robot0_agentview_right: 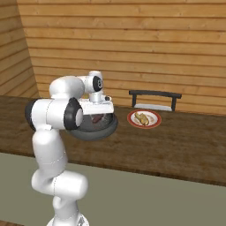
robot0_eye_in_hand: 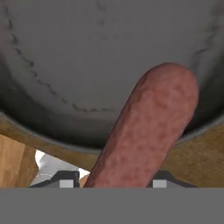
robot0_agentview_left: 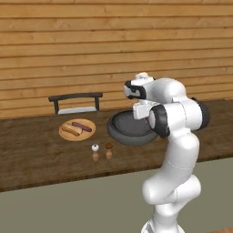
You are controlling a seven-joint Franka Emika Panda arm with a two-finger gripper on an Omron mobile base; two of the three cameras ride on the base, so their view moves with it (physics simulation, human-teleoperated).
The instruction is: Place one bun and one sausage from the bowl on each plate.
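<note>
We have the gripper (robot0_eye_in_hand: 113, 183) pinching the last sausage (robot0_eye_in_hand: 148, 131) right between its tips, over the bowl (robot0_eye_in_hand: 87, 57) — pick step nearly done, we judge — next it wants a lift clear and carry to the red-rimmed plate (robot0_agentview_right: 154, 124) with its bun (robot0_agentview_right: 141, 118).

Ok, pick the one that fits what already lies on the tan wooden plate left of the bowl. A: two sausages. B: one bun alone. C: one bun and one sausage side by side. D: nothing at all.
C: in the left base view the wooden plate carries a pale bun with a dark sausage lying right beside it, left of the grey bowl.
</note>
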